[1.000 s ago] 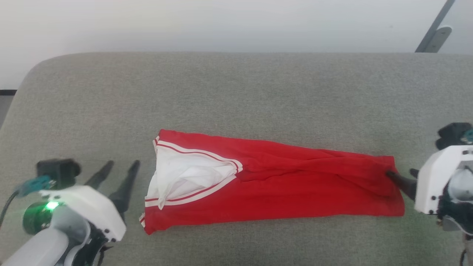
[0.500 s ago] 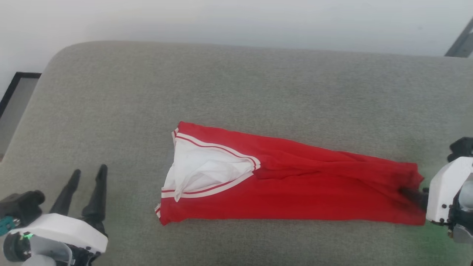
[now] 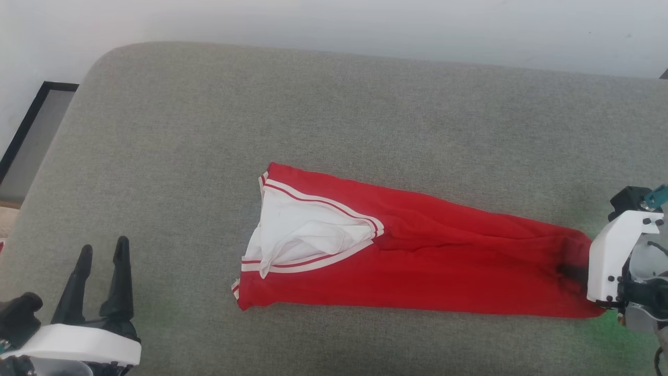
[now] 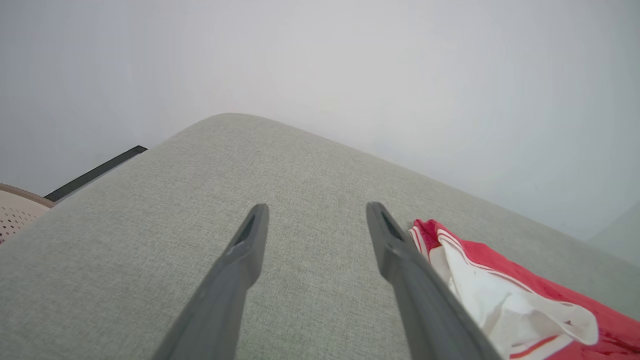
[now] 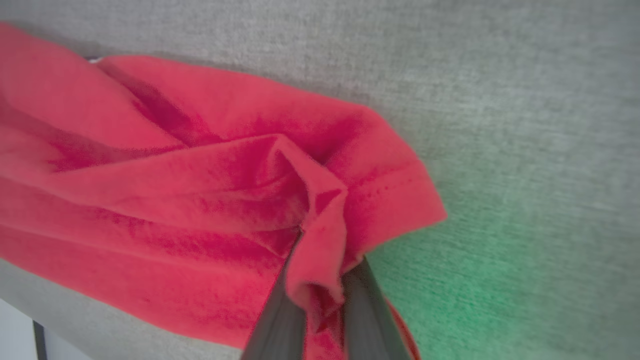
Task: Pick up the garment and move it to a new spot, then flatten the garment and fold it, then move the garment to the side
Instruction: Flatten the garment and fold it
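The garment (image 3: 417, 266), a red shirt folded into a long strip with a white sleeve (image 3: 308, 232) at its left end, lies across the grey cushion (image 3: 334, 120). At the strip's right end my right gripper (image 3: 574, 272) is shut on a pinched ridge of red cloth (image 5: 320, 240), which bunches up between the two dark fingers (image 5: 280, 320). Far to the left, near the cushion's front corner, my left gripper (image 3: 103, 250) stands open over bare fabric, apart from the garment (image 4: 500, 295), whose sleeve end lies just right of one finger (image 4: 400, 260) in the left wrist view.
The cushion's rounded far-left corner (image 3: 115, 57) meets a pale wall (image 3: 334, 21). A dark-framed panel (image 3: 31, 130) stands beyond the left edge. A perforated beige object (image 4: 15, 210) shows at the left in the left wrist view. Green light tints the cushion (image 5: 475, 280) by my right gripper.
My right gripper has closed on the garment's right end. The head camera has turned, shifting the whole picture. The left gripper sits lower and further left in it, still open.
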